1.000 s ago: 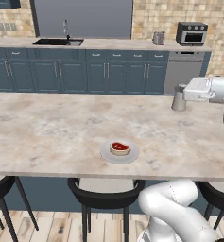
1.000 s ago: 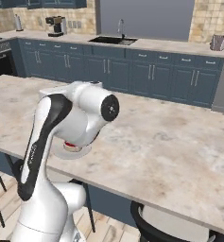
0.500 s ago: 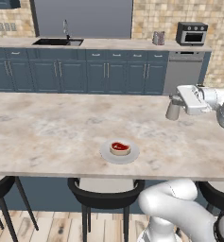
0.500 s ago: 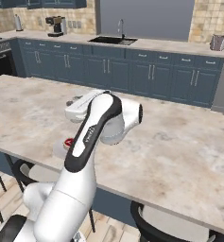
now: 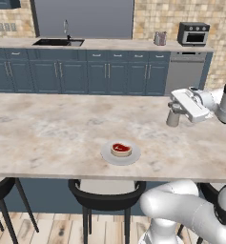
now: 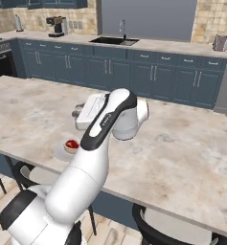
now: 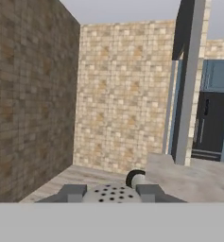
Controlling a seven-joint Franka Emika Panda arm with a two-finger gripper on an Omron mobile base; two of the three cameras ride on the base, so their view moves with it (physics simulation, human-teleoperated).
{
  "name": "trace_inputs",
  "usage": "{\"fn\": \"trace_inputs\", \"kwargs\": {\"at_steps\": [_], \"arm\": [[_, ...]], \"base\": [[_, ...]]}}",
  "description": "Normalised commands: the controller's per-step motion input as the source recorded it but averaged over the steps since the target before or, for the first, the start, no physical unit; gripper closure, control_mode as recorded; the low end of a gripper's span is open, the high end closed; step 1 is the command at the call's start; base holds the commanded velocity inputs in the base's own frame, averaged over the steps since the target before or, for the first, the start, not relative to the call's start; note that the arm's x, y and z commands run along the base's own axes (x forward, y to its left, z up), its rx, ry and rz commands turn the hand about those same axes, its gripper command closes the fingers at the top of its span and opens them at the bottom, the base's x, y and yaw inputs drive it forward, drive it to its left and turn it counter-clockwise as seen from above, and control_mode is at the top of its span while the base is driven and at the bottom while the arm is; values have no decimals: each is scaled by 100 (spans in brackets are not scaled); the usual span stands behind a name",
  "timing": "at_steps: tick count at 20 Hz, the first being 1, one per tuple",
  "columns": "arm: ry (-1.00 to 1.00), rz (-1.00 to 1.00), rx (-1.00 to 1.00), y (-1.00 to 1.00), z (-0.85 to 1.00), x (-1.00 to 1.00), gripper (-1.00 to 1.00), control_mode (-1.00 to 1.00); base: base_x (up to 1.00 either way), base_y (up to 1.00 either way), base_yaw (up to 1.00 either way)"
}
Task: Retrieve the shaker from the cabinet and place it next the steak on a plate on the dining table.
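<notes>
The gripper is clamped on the shaker, carrying it above the dining table. Next, I judge, it must travel left and nearer to the plate, beside the steak.

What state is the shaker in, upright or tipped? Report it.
Upright: the shaker stands vertical, cap up, in the gripper above the dining table.

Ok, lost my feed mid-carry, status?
Tool shut on the shaker, held over the dining table. Steak on the plate, off to the side, nearer the table's front edge. Tabletop between them bare.
</notes>
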Motion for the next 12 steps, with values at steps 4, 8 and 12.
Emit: {"fn": "trace_inputs", "kwargs": {"at_steps": [4,8,12], "arm": [[-6,0,-9,0,-27,-1,100,-100],[0,0,0,0,-27,0,100,-100],[0,0,5,6,-19,0,100,-100]], "base": [[0,0,0],[0,0,0],[0,0,0]]}}
